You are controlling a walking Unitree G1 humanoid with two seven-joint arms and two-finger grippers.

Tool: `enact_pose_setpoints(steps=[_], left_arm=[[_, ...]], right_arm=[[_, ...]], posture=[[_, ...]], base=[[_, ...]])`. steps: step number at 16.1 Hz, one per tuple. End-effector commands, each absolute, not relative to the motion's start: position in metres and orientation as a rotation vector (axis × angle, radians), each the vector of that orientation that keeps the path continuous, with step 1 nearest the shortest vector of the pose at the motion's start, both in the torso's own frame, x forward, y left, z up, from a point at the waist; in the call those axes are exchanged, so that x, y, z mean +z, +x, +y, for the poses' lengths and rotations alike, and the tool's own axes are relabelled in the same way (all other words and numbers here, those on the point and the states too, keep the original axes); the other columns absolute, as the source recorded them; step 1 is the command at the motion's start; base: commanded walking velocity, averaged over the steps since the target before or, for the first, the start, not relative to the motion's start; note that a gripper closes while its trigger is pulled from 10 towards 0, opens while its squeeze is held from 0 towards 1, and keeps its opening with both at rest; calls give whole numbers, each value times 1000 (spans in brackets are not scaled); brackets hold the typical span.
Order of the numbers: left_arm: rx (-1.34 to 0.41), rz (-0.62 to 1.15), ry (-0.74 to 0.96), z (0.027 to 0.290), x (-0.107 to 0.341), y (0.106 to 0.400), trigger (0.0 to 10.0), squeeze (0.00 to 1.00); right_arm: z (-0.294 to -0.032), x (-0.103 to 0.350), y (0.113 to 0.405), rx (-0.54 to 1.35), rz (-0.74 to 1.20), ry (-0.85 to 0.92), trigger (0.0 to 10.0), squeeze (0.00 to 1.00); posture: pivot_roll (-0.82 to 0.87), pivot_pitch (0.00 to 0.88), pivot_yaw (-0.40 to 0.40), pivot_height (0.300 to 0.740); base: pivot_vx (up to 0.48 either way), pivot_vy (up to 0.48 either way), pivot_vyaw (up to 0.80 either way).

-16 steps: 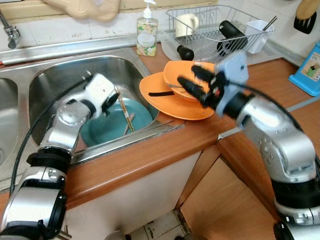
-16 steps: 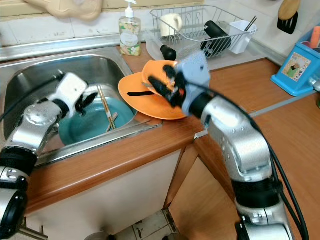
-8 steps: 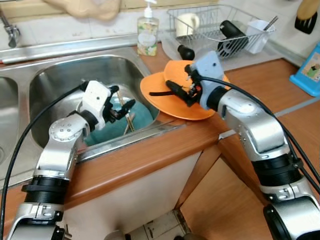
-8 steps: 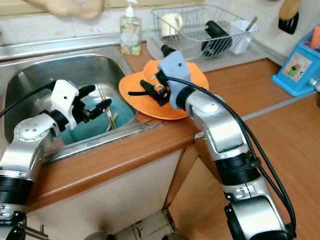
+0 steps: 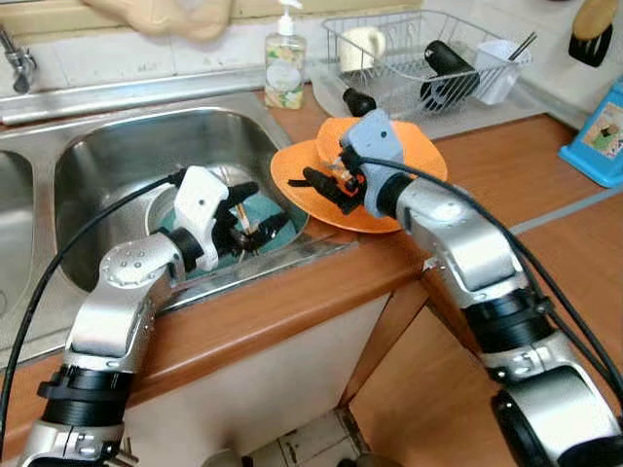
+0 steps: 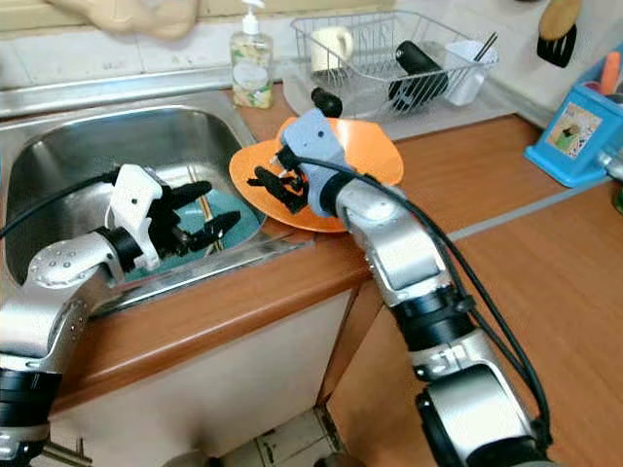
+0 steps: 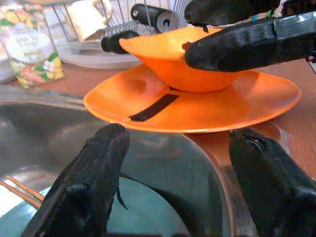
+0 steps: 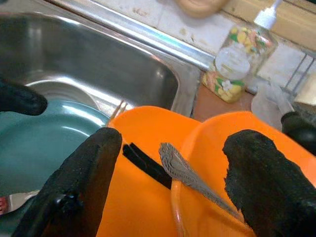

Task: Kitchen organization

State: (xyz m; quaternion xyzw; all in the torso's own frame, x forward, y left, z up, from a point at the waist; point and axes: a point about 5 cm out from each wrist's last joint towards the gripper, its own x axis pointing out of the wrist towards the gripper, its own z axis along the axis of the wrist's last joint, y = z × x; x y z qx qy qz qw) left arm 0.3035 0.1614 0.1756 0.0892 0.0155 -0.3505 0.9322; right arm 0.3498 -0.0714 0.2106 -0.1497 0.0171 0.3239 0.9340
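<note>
The left arm has moved right and the right arm left since a second ago: the left gripper (image 5: 255, 211) now hangs over the teal plate (image 6: 232, 206) in the sink (image 5: 107, 156), and the right gripper (image 5: 326, 187) has come down low over the orange plate (image 5: 321, 195). Nearest, the wooden surface (image 5: 282, 302) runs along the sink's front edge. The left gripper's fingers (image 7: 94, 182) are spread wide with nothing between them; chopsticks (image 7: 19, 190) lie on the teal plate. The right gripper is likewise wide open and empty, straddling the orange bowl (image 7: 170, 61) that sits on the orange plate. Its wrist view reveals a metal utensil handle (image 8: 190, 177) resting in the bowl. A black strip (image 7: 153, 107) lies on the orange plate. Farther back stand a soap bottle (image 5: 285, 63) and a dish rack (image 5: 428, 58) with a mug (image 5: 362, 44).
</note>
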Motion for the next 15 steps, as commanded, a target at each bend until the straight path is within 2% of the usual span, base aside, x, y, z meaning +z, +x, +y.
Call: enact_pose_setpoints(steps=[1, 10, 15], left_arm=[[-737, 17, 183, 156, 183, 301, 10000, 0], [-746, 42, 188, 156, 181, 299, 10000, 0], [-765, 34, 180, 153, 185, 299, 10000, 0]], right_arm=[[-75, 217, 354, 630, 13, -305, 10000, 0], [-101, 231, 363, 508, -11, -267, 10000, 0], [-135, 252, 356, 448, -54, -314, 10000, 0]], posture=[[-153, 0, -48, 740], [-160, 0, -39, 740], [-171, 0, -27, 740]], base=[[0, 0, 0], [0, 0, 0], [0, 0, 0]])
